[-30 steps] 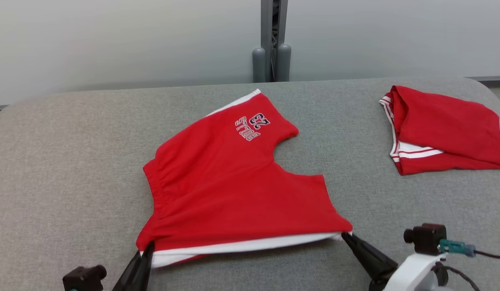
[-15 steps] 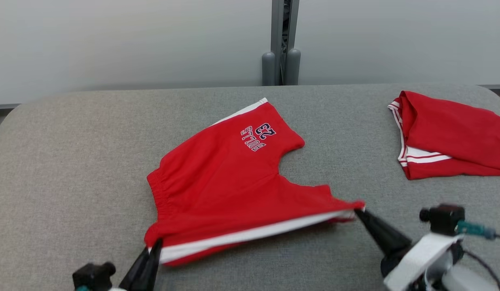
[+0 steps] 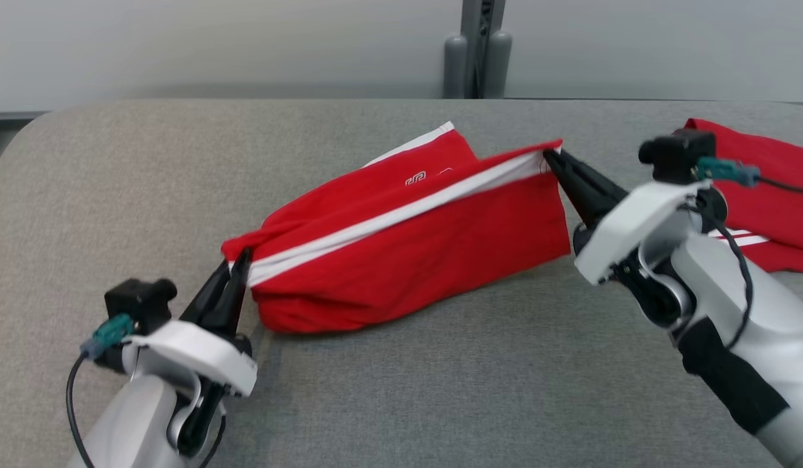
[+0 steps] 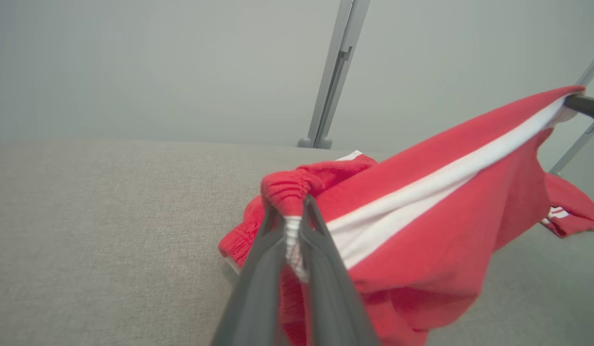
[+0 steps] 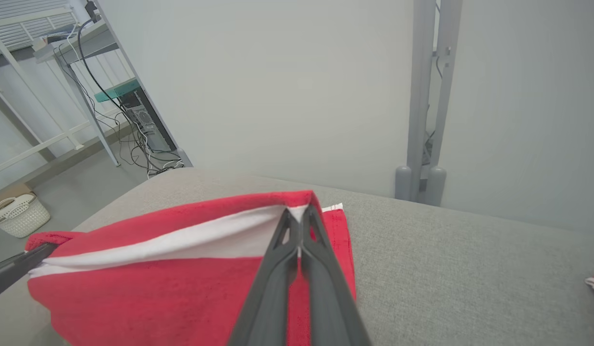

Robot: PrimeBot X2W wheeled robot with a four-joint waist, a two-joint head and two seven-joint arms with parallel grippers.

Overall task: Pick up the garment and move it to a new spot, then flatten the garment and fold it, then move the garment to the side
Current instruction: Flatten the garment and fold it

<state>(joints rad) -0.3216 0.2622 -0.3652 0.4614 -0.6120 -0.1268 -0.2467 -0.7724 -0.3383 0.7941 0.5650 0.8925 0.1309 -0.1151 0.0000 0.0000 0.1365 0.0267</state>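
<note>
**Head view.** The garment [image 3: 408,260], red shorts with a white side stripe, is stretched between both grippers over the middle of the grey worktop [image 3: 440,390]. Its far leg and lower fold rest on the surface. The left gripper [image 3: 236,276] is clamped on the waistband corner at the near left. The right gripper [image 3: 552,158] is clamped on the hem corner, farther back and to the right. A second red garment [image 3: 772,195] lies at the worktop's right edge.

**Left wrist view.** The left gripper [image 4: 294,214] is pinched tight on the gathered waistband. The stripe runs up to the right gripper [image 4: 573,102].

**Right wrist view.** The right gripper [image 5: 299,216] grips the white-striped corner, its jaws together. The garment [image 5: 157,288] spans across to the left gripper [image 5: 47,250]. A pale basket [image 5: 18,214] stands on the floor beyond.
</note>
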